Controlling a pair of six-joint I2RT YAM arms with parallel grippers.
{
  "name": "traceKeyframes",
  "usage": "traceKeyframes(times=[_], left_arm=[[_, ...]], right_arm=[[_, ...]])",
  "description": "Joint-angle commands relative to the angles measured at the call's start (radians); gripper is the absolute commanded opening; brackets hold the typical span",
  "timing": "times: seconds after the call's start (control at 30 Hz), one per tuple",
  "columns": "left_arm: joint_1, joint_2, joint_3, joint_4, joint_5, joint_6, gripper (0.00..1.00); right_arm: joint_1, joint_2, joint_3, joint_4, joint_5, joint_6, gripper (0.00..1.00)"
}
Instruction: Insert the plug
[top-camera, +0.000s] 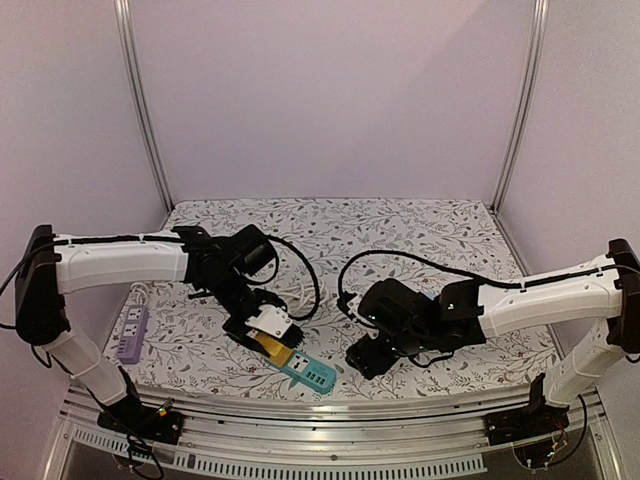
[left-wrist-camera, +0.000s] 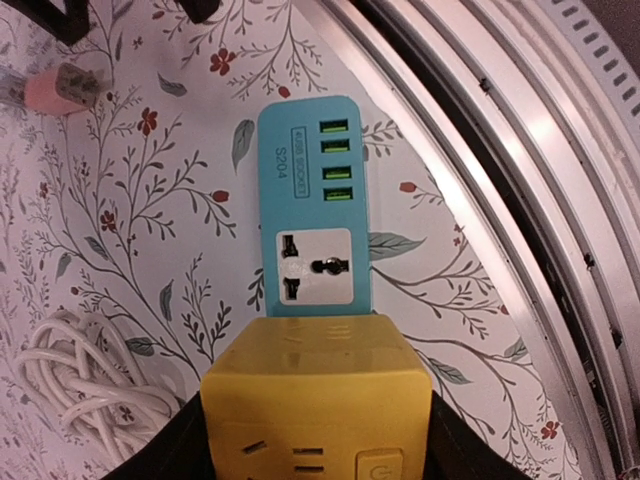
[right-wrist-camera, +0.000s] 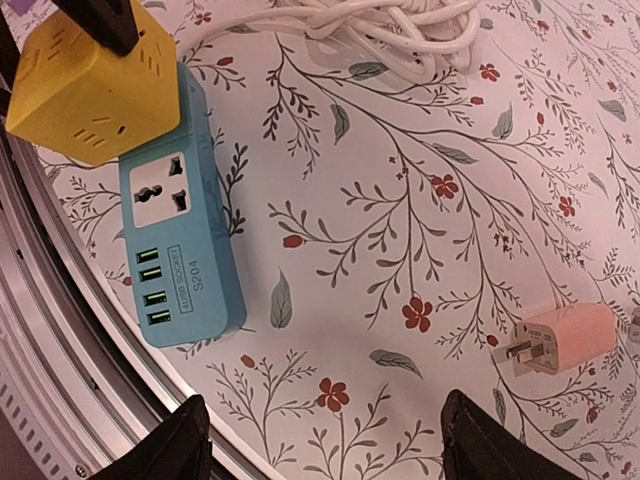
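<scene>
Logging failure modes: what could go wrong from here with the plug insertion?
The yellow cube in the left pincer looks tilted over the blue strip, so its hidden prongs may miss the socket. Nothing steadies the strip: the right pincer hangs open apart from it, so a push could slide it toward the nearby metal rail.

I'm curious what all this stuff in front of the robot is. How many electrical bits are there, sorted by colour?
Teal power strip: 1
Yellow cube socket: 1
Pink plug: 1
Purple power strip: 1
White cable bundle: 1
Total: 5
</scene>
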Motion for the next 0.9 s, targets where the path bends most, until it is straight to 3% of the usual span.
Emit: traceKeyframes(times=[0.0, 0.2, 0.33, 0.4, 0.5, 0.7, 0.87], left_arm=[[0.014, 0.125, -0.071, 0.014, -0.067, 0.035, 0.0], [-0.002, 0.242, 0.027, -0.056, -0.079, 0.085, 0.0], [0.011, 0.252, -0.041, -0.011, -0.168, 0.063, 0.0], [0.04, 0.245, -0.042, -0.003, -0.142, 0.05, 0.0], [0.084, 0.284, 0.03, -0.057, -0.13, 0.026, 0.0], [0.022, 0.447, 0.258, -0.16, -0.146, -0.102, 0.0], [0.003, 0.493, 0.335, -0.126, -0.172, -0.198, 0.0]], right_arm=[[0.014, -0.035, -0.019, -0.009, -0.002, 0.035, 0.78], [0.024, -0.031, -0.015, -0.008, -0.005, 0.047, 0.78], [0.03, -0.032, -0.004, -0.01, 0.002, 0.057, 0.78], [0.032, -0.035, -0.005, -0.009, 0.004, 0.069, 0.78], [0.039, -0.038, -0.01, -0.007, 0.005, 0.083, 0.78], [0.046, -0.083, -0.038, -0.049, 0.042, 0.119, 0.78], [0.047, -0.168, -0.09, -0.082, 0.078, 0.162, 0.78]])
